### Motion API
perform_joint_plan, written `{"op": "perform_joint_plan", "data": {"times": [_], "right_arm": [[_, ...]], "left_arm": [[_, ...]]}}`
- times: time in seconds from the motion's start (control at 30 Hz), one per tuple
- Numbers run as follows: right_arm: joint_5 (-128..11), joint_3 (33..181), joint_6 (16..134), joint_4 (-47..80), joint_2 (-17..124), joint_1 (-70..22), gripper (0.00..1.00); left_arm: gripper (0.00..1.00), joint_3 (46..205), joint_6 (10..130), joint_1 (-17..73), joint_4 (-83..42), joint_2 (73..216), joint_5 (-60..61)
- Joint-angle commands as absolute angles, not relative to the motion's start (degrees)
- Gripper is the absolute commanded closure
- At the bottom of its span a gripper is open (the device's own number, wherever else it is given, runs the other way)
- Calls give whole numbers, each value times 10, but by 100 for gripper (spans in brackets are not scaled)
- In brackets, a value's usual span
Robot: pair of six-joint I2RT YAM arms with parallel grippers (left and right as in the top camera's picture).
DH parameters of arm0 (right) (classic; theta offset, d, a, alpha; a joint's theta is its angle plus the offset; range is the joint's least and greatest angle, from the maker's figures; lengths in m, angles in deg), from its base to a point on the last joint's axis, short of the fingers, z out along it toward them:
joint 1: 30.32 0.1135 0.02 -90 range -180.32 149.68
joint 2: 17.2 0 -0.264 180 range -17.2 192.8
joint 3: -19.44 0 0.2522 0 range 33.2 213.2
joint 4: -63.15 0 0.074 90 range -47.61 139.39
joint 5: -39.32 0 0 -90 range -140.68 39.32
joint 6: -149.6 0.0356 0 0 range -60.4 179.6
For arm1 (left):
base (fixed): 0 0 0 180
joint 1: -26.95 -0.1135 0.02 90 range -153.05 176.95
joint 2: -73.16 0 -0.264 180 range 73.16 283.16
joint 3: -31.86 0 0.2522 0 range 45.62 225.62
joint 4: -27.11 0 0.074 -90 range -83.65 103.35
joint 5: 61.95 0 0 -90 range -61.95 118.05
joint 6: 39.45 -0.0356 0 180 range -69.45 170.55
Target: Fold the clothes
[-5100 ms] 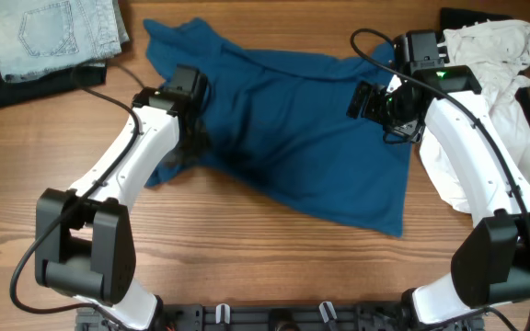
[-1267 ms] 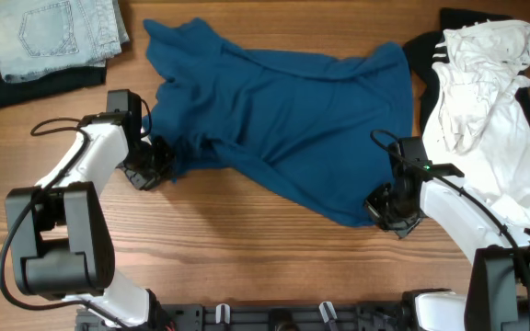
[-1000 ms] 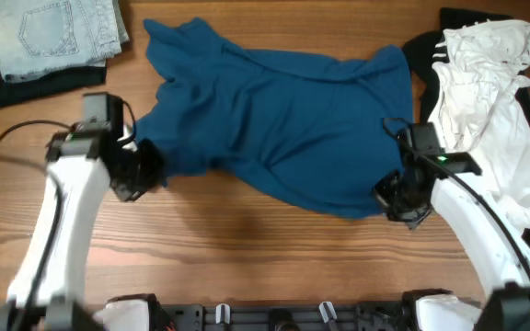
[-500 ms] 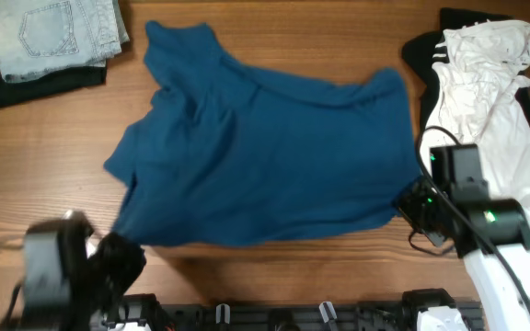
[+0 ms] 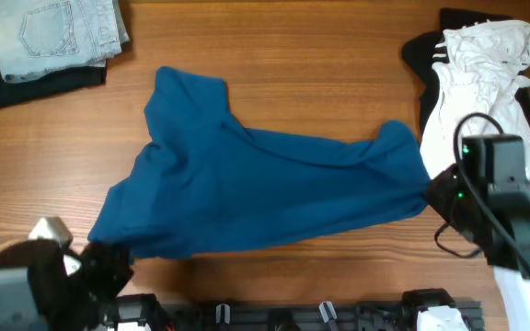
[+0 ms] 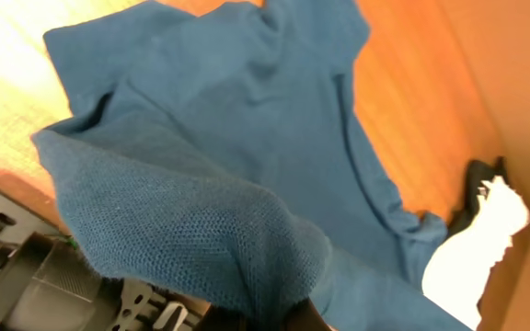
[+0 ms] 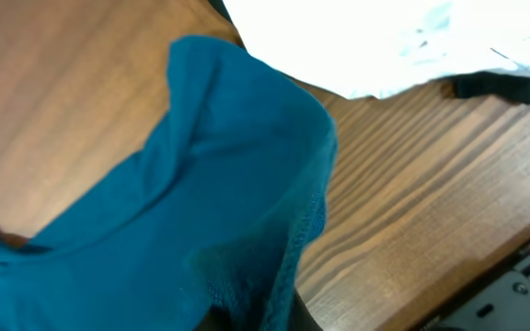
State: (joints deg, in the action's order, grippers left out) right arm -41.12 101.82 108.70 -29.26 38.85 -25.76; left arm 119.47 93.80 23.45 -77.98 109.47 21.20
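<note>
Pinching blue shirt (image 5: 256,188) at its lower-left corner with left gripper (image 5: 109,257), fingers closed on cloth; likewise pinching its right edge with right gripper (image 5: 435,188).

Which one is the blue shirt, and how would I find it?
Look at the wooden table from above and go to its middle. The blue shirt is the big garment spread out there. It is one solid deep blue, unlike the pale folded jeans in the far left corner and the crumpled white clothes on the right.
</note>
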Motion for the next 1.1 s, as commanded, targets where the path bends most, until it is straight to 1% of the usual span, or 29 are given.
{"op": "perform_joint_plan", "data": {"times": [0.0,0.2,0.4,0.6,0.8,0.9,1.07], "right_arm": [[-394,1018,1076,-297,433,-258,96],[-404,1017,1076,-293,489,-258,96],[-404,1010,1077,-294,513,-258,96],[-404,962,1098,-302,513,-258,96],[-404,918,1106,-259,514,-258,95],[-406,917,1107,-252,518,-258,92],[-404,917,1104,-204,561,-258,93]], "left_arm": [[96,1198,927,230,-780,1150,237],[96,1198,927,230,-795,1239,239],[96,1195,898,230,-832,1330,262],[96,1142,898,230,-831,1362,267],[96,1077,905,230,-765,1380,265],[96,1074,904,230,-734,1399,265],[96,1074,904,230,-653,1458,266]]}}
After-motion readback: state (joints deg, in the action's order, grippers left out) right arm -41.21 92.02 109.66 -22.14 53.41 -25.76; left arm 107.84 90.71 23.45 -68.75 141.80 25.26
